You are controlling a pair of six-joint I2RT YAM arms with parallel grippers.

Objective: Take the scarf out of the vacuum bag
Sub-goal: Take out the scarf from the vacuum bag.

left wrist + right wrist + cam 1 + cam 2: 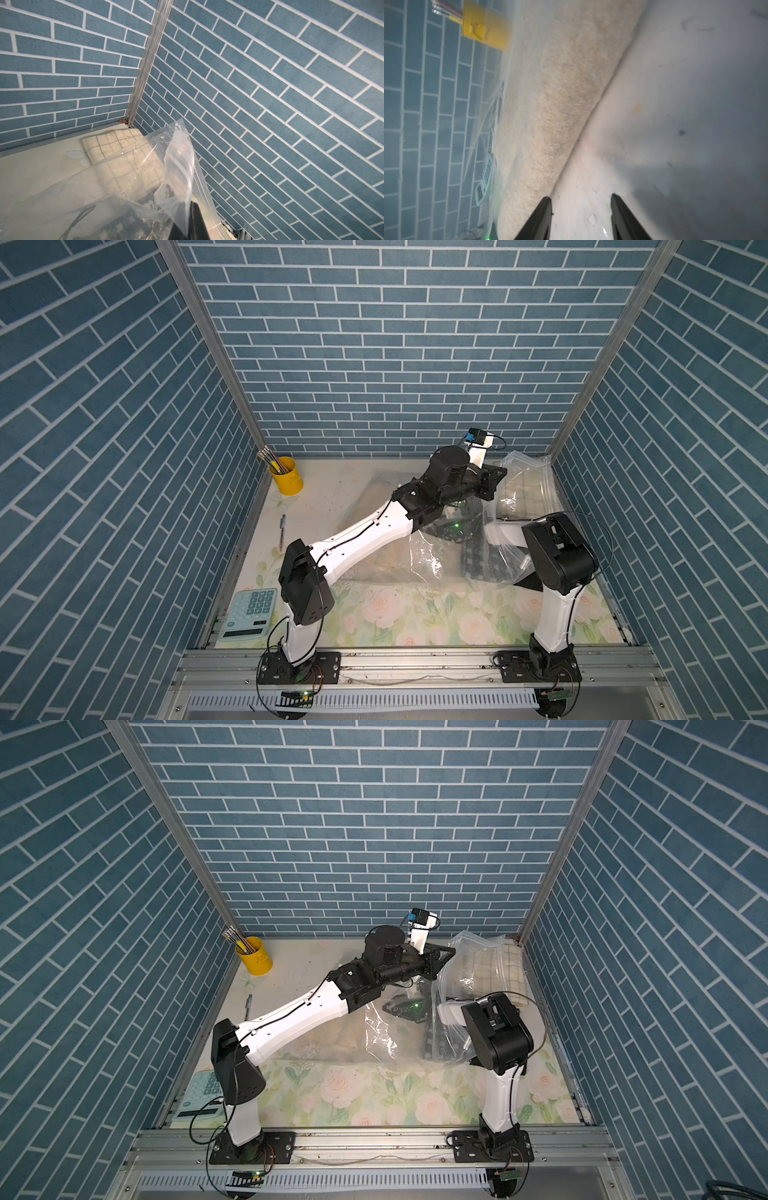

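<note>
A large, crinkly, clear plastic vacuum bag (430, 562) is spread over the floral-printed tabletop (415, 622), with 1 end lifted. That end, a ribbed zip strip (180, 158), is pinched in the closed jaws of the left gripper (192, 205), so the bag's mouth is held up.

At the raised mouth a folded cream cloth with a thin brown check (110, 143) is seen. 1 part lies bare outside the bag and the rest is covered by film. Whether the covered part is inside the bag or only under it cannot be told.

The right gripper (580, 198) is judged to be inside the bag, since its view is hazed by film. Its 2 black fingers (543, 216) are spread apart and nothing is held between them. Just beside 1 finger a long strip of beige fuzzy fabric (560, 93) runs through the bag's flat end. Whether it belongs to the scarf cannot be told.

2 failures are considered likely:
- **Slipped pinch:** the zip strip is thin and slick, so it may slip out and the mouth may collapse over the right arm.
- **Film caught:** film may be gripped together with cloth, and the whole bag would then be dragged.
</note>
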